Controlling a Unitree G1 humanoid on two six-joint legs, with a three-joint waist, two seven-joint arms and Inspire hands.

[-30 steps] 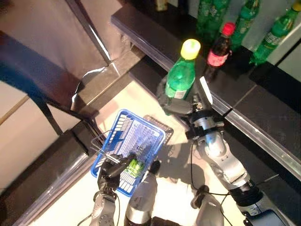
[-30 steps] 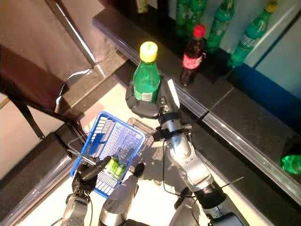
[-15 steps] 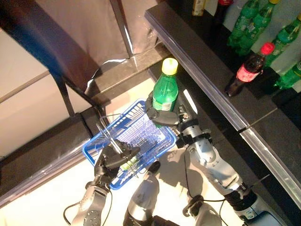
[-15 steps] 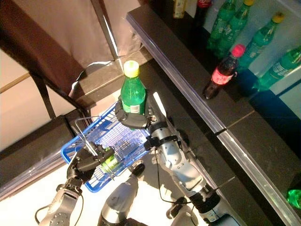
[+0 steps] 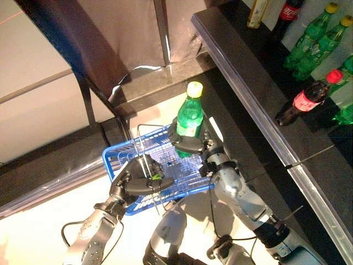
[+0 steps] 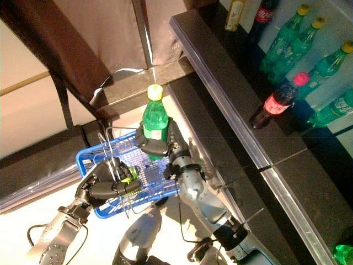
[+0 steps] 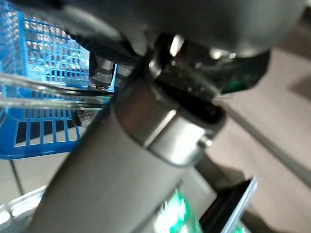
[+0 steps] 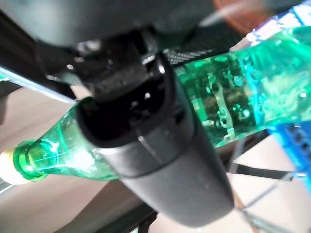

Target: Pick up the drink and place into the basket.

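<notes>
A green drink bottle (image 5: 190, 117) with a yellow cap stands upright above the far side of the blue basket (image 5: 113, 160). My right hand (image 5: 190, 144) is shut on the bottle's lower body; in the right wrist view its thumb (image 8: 146, 145) lies across the green bottle (image 8: 233, 111). My left hand (image 5: 135, 181) holds the basket at its near side, fingers curled round the wire handles (image 5: 144, 160). A small green item (image 6: 131, 178) lies inside the basket by that hand. The left wrist view shows the blue basket mesh (image 7: 43, 63) and wire handle (image 7: 48, 92).
A long black counter (image 5: 248, 72) with a shiny edge runs along the right. On it stand several green bottles (image 5: 311, 41) and a dark cola bottle with a red cap (image 5: 309, 99). A dark metal post (image 5: 88, 105) and low ledge stand behind the basket.
The camera view has shifted. My right hand has carried the green bottle away from the counter to above the basket's far side. My left hand still holds the basket's handles.
</notes>
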